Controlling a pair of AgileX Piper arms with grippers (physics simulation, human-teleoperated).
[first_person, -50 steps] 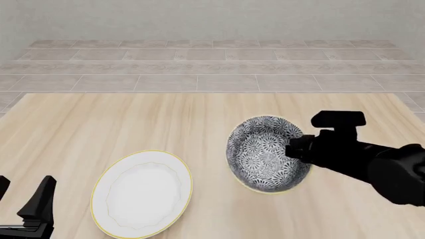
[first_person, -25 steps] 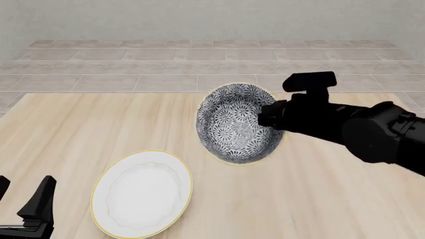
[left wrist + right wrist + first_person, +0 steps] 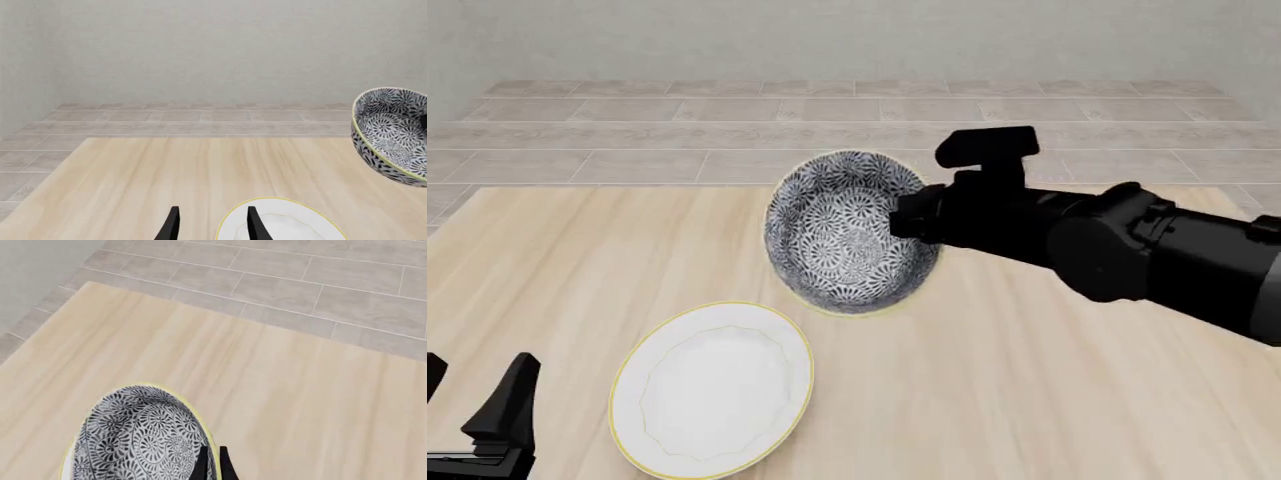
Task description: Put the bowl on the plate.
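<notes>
The bowl (image 3: 847,235), patterned dark grey and white with a thin yellowish rim, hangs tilted above the table, its inside facing the front camera. My right gripper (image 3: 902,222) is shut on the bowl's right rim; the right wrist view shows the bowl (image 3: 133,440) with the gripper (image 3: 212,464) pinching its edge. The plain white plate (image 3: 711,388) lies flat on the table, below and left of the bowl. My left gripper (image 3: 474,388) stands open at the front left corner, left of the plate. In the left wrist view, the plate (image 3: 287,226) lies just past the open gripper (image 3: 212,225), and the bowl (image 3: 393,132) floats beyond.
The wooden table (image 3: 1068,380) extends wide on all sides of the plate. Its far edge borders a grey tiled floor (image 3: 694,150), with a plain wall behind. The right arm (image 3: 1148,250) reaches in from the right above the table.
The right gripper has carried the bowl up and to the left, from the table's right middle toward the space above and beyond the plate. The left arm has not moved.
</notes>
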